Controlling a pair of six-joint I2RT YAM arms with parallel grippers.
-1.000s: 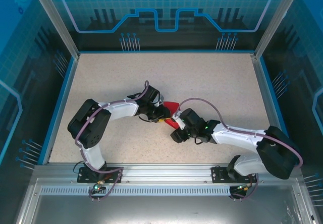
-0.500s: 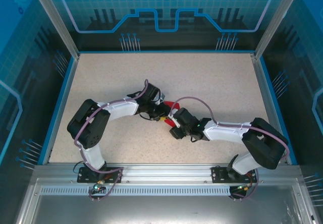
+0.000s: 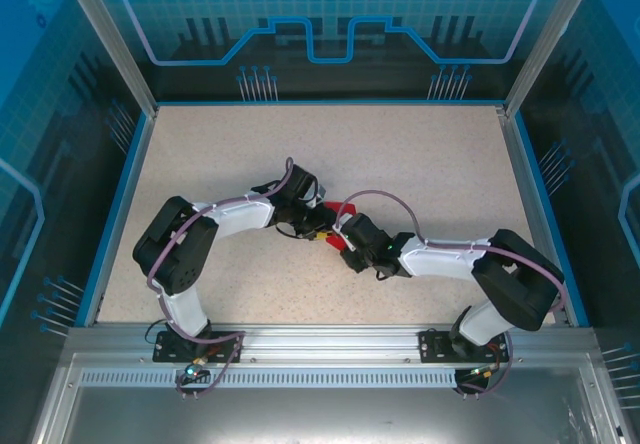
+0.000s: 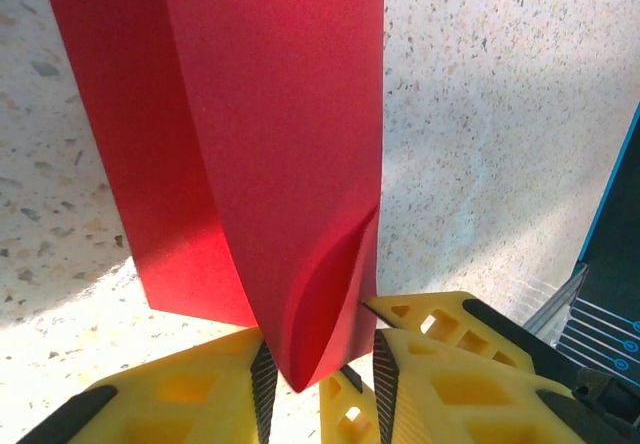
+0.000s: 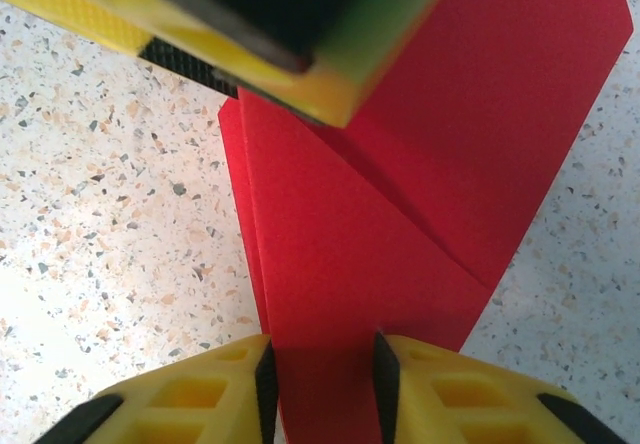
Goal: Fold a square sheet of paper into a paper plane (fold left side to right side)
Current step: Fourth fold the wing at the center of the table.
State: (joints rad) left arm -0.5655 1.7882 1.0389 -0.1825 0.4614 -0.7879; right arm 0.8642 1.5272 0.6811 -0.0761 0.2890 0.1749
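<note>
Right pincer (image 5: 320,369) nearer, astride red paper (image 5: 345,254)

Matt, smooth red paper plane (image 4: 290,164); speckled, stone-like matt counter (image 4: 480,114); right claw (image 5: 322,369) fingers (image 5: 190,394) yellow plastic, ribbed black pads.

The right gripper (image 3: 342,243) now sits just beside the left gripper (image 3: 320,228), as it did a second ago. The right arm's elbow (image 3: 515,282) is also drawn in toward the left gripper rather than hanging far out from it. The right jaws are narrower than before, with the yellow fingers (image 5: 200,389) still open over the folded red paper (image 5: 400,164). From above, the red that showed openly beside the left gripper is down to slivers under the right wrist.
</note>
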